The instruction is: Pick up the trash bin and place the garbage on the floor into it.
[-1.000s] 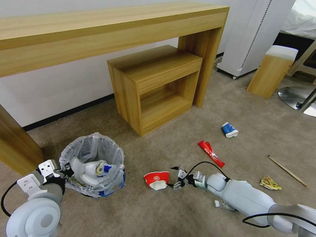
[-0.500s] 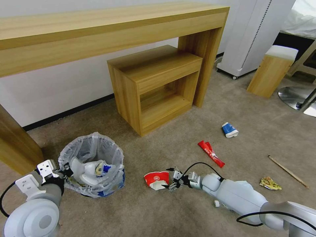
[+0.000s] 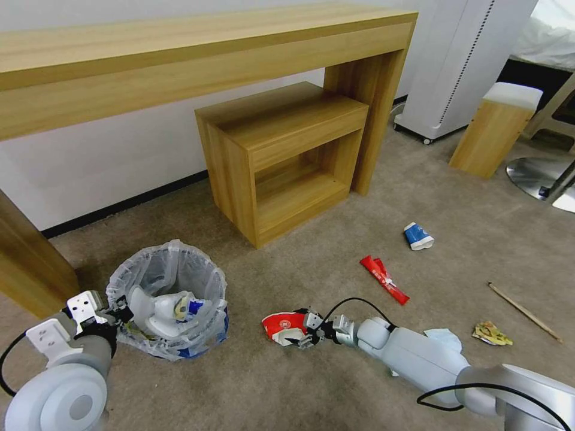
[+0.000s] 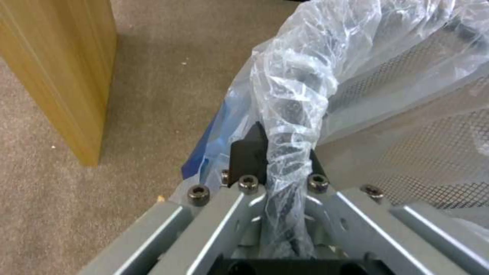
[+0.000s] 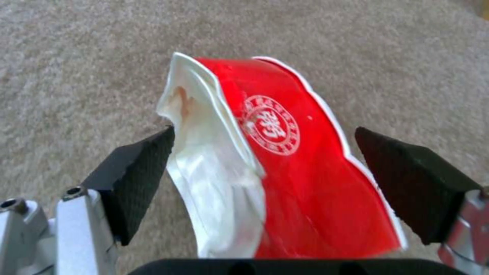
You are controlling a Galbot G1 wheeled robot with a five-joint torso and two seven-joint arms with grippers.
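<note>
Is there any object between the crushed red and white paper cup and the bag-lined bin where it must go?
Nothing visible. Bare beige carpet floor lies between the crushed red and white paper cup and the small round trash bin lined with a translucent plastic bag. The open right gripper straddles the cup; the left gripper grips the bin's rim.

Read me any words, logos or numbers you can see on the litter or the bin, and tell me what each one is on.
Crushed red-and-white paper cup, between the open fingers of the right hand: a round white seal with a Chinese character in the middle, ringed by small writing too fine to read.
Flat red wrapper: white print, too small to read.
Crushed blue-and-white paper cup: no readable text.
Bag-lined round trash bin, held by the left hand: no text.
</note>
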